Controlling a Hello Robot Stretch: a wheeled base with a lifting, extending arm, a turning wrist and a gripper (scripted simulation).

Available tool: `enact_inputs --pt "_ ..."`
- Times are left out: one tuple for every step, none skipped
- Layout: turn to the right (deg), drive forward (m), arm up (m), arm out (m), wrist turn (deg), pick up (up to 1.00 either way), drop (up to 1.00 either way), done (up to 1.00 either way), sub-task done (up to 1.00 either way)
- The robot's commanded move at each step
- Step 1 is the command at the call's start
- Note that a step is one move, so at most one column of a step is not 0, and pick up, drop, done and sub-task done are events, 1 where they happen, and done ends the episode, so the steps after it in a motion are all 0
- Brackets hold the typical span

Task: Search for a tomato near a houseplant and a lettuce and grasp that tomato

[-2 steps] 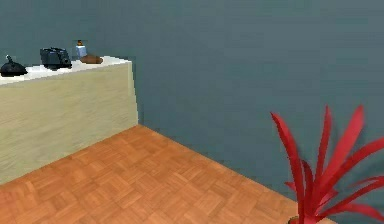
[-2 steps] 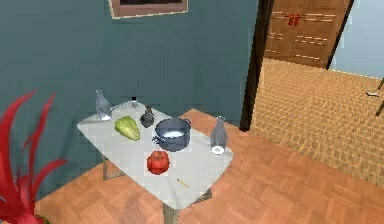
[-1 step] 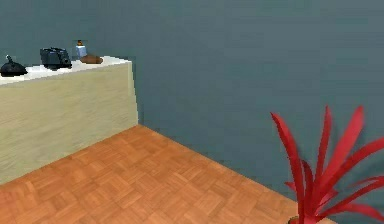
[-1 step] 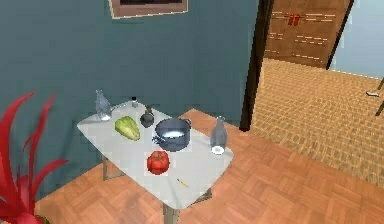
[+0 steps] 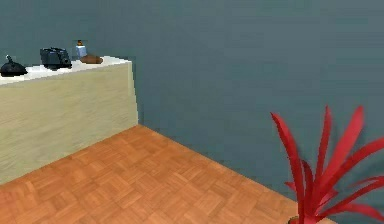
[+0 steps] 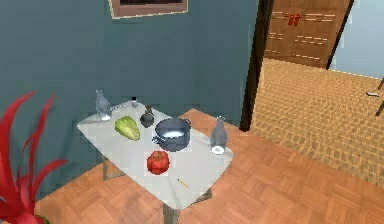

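Where the worktop stood beside the houseplant, the tomato was seen on it, at five o'clock from the lettuce and seven o'clock from the pot; the end effector's state could not be told.

one tomato, one lettuce, one pot, two clear bottles: far bottle, near bottle. one small dark bottle, one red plant, one framed picture. two tables: white table, long table with one toaster, one brown loaf of bread.
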Motion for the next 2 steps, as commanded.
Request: enact_inputs --pt "0.0 0.00 0.00 0.50 0.0 0.00 0.00 0.00 0.00" --pt "0.0 0.00 0.00 0.00 45.0 0.00 0.00 0.00 0.00"
